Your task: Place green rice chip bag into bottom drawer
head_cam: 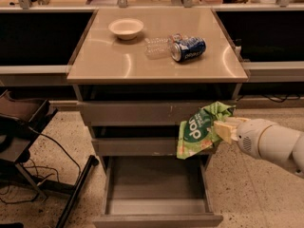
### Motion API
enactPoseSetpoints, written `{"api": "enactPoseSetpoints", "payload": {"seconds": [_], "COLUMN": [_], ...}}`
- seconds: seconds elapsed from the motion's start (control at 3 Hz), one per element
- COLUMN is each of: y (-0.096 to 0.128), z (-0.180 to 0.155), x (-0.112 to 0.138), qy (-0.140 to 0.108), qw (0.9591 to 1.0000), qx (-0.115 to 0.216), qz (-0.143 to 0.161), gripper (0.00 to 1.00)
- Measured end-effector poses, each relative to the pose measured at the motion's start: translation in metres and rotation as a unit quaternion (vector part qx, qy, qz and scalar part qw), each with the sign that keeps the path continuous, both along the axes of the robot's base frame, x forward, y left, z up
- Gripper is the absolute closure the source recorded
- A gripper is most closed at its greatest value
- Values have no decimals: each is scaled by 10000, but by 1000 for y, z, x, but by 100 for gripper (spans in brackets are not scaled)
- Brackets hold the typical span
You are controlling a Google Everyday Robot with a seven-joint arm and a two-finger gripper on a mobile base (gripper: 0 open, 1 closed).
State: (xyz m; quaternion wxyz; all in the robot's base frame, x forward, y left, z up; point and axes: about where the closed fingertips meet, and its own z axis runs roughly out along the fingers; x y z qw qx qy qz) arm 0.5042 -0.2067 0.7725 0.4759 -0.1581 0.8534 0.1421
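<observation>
The green rice chip bag [198, 129] hangs crinkled in front of the right end of the upper and middle drawer fronts, white letters facing me. My gripper [223, 128] comes in from the right on a white arm and is shut on the green rice chip bag's right edge. The bottom drawer [156, 207] is pulled open below, a plain grey tray with nothing in it. The bag hangs above the drawer's right rear corner.
On the cabinet top lie a white bowl [126, 28], a clear plastic bottle [156, 46] and a blue soda can [189, 49] on its side. A dark chair base and cables [28, 146] stand at the left on the speckled floor.
</observation>
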Motion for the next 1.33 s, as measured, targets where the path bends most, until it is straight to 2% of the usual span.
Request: {"api": "enactPoseSetpoints", "payload": {"seconds": [0.33, 1.0, 1.33], "y": [-1, -33, -53], "z": [-14, -141, -198], "x": [5, 44, 48], "qy": [43, 341, 578], "qw": [10000, 9980, 9965], "qx": [-38, -28, -35], "qz": [-81, -536, -611], "gripper": [100, 100, 100]}}
